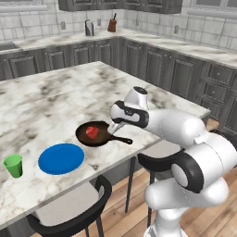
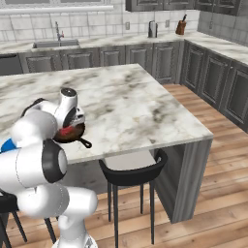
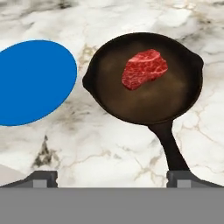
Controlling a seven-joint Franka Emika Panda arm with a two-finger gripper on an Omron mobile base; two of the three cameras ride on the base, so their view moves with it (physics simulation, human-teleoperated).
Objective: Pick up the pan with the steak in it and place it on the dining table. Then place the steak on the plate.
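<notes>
One steak point(image 3: 144, 68) in pan point(image 3: 144, 103), blue plate point(image 3: 30, 81) beside, claw point(image 3: 111, 177) spread apart

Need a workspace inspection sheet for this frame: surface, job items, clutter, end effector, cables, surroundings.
Surface: dining table, white marble top, veined.
Pan: on the table, handle toward the table edge.
Steak: in the pan, not yet on the plate.
Plate: blue, bare, on the table beside the pan, apart from it.
Clutter: green cup on the table past the plate.
End effector: open, holding nothing, above the table near the pan handle.
Cables: nothing seen.
Surroundings: two stools at the table edge; wall counters with sink, knife block.
</notes>
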